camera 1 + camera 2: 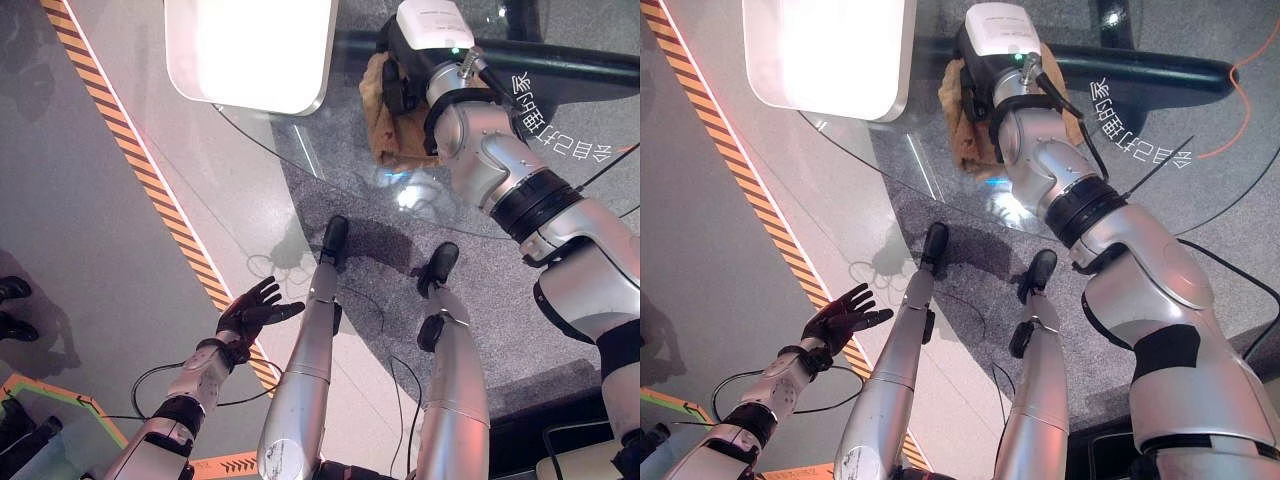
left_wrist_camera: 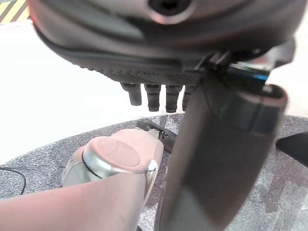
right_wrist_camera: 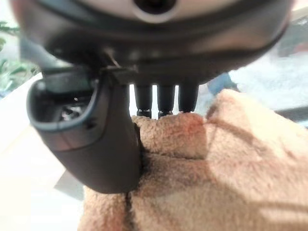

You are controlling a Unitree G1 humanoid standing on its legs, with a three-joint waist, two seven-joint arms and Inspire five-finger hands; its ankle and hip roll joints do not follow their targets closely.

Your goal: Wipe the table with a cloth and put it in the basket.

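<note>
Your right hand (image 3: 103, 139) is open on the tan cloth (image 3: 207, 183) on the glass desk (image 1: 300, 150); your left hand (image 1: 250, 315) hangs open, fingers spread.

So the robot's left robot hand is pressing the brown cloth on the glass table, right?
Not quite. It is the right robot hand that is on the brown cloth on the glass table, as the left eye view shows. The left robot hand hangs open down by the floor, touching nothing.

Glare on glass table (image 1: 300, 150); wrist views blurred.
</note>
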